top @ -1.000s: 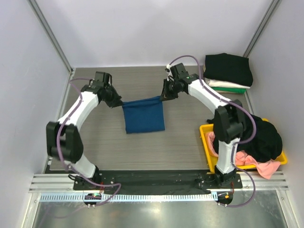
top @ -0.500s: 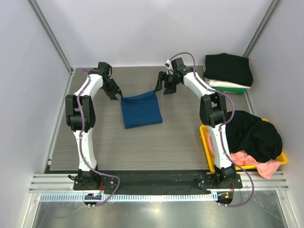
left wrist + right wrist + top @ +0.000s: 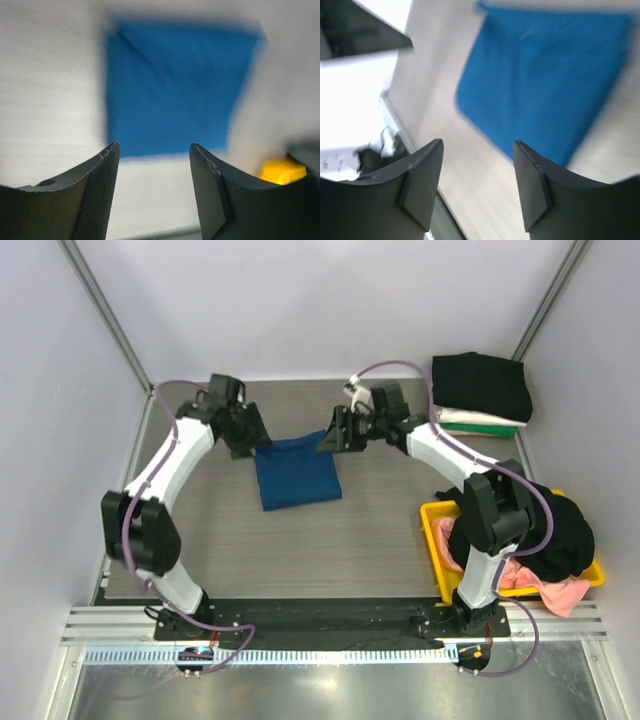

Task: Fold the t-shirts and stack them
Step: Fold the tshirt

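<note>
A dark blue t-shirt (image 3: 297,473) lies folded into a flat rectangle on the table's middle; it also shows in the left wrist view (image 3: 175,85) and the right wrist view (image 3: 550,75). My left gripper (image 3: 257,445) hovers at the shirt's far left corner, and its jaws (image 3: 154,145) stand open with nothing between them. At the far right corner, my right gripper (image 3: 330,438) is likewise open and empty (image 3: 477,142). A stack of folded t-shirts sits at the back right: black (image 3: 480,385) on top, white (image 3: 478,417) and green (image 3: 497,429) beneath.
A yellow bin (image 3: 433,528) at the right front holds a crumpled black shirt (image 3: 540,525) over a pink one (image 3: 545,588); its corner shows in the left wrist view (image 3: 282,172). Grey walls and metal posts close in the table's back and sides.
Both grippers went from shut on the blue shirt's far corners to open. The shirt now lies flat by itself, and both grippers have lifted off it.
</note>
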### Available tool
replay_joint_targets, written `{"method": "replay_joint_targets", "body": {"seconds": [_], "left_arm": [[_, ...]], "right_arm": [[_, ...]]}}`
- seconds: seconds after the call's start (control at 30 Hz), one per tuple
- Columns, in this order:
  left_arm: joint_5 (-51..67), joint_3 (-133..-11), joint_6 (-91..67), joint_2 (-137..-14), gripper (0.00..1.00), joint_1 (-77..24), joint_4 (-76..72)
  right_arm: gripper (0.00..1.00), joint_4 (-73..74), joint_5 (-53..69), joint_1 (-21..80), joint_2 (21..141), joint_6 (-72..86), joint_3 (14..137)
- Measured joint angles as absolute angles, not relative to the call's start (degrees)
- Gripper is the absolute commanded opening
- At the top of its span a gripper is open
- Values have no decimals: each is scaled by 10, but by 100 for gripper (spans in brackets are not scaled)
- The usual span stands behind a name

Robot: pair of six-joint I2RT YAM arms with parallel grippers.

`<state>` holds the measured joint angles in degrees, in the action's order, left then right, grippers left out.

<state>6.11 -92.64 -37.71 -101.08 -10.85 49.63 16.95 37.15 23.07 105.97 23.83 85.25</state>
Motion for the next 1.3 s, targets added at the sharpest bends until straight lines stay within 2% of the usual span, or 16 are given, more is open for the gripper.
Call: {"method": "replay_joint_targets", "body": {"seconds": [0.13, 0.27, 0.43, 0.67, 0.77, 0.8, 0.9, 0.97, 1.03, 1.07, 1.17, 1.3], "left_arm": [[111, -775, -404, -911, 56, -203, 399], [150, -676, -420, -935, 53, -234, 312], [137, -663, -387, -1050, 45, -215, 289], [116, -683, -347, -1057, 46, -194, 315], [69, -719, -321, -1057, 50, -194, 371], [53, -736, -312, -1057, 53, -192, 389], [11, -792, -290, -1052, 57, -186, 435], [-5, -815, -277, -1032, 58, -183, 458], [-22, -826, -265, -994, 58, -182, 487], [-30, -826, -261, -969, 59, -181, 498], [-48, -814, -245, -874, 59, -181, 527], [-64, -736, -235, -724, 61, -181, 531]], "right_arm": [[52, 53, 425, 260, 1065, 268, 740], [46, -30, 441, 259, 1128, 297, 641], [41, -168, 484, 249, 1163, 365, 574], [40, -312, 439, 293, 1127, 448, 473], [48, -321, 404, 359, 1108, 464, 457], [60, -316, 396, 380, 1103, 467, 456], [77, -271, 377, 430, 1071, 469, 451], [82, -207, 356, 430, 1033, 451, 458], [90, -131, 323, 415, 986, 423, 479], [97, -89, 305, 402, 957, 407, 497], [100, -28, 264, 360, 874, 372, 529], [100, -3, 248, 276, 800, 340, 533]]}}
